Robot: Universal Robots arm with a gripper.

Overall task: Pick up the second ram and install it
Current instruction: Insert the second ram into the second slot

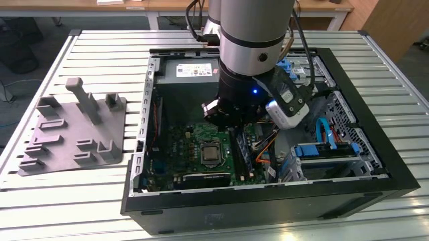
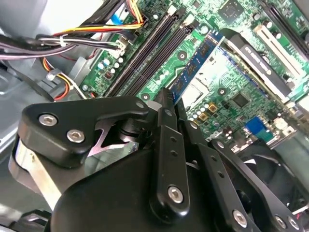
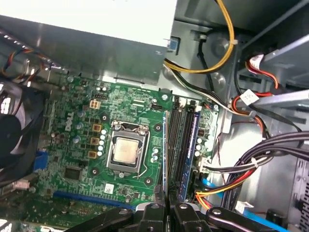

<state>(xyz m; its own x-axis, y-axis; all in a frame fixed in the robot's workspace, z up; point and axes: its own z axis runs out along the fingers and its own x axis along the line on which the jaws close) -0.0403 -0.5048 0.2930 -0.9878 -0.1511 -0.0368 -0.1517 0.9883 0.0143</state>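
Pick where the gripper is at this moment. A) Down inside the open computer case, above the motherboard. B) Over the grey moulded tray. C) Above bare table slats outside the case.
A: in the exterior view the gripper sits inside the computer case over the motherboard, the grey tray lying apart at the exterior view's left; the second wrist view shows it clamped on the second ram.

Your arm (image 1: 251,30) drops steeply from the upper centre of the exterior view, its wrist (image 1: 244,85) pointing straight down with a small blue light showing. Below it, the gripper (image 1: 231,118) hangs near mid-frame. In the first wrist view, its black fingers (image 3: 153,212) stand nearly together, pinching the second ram (image 3: 164,154) edge-on between them.
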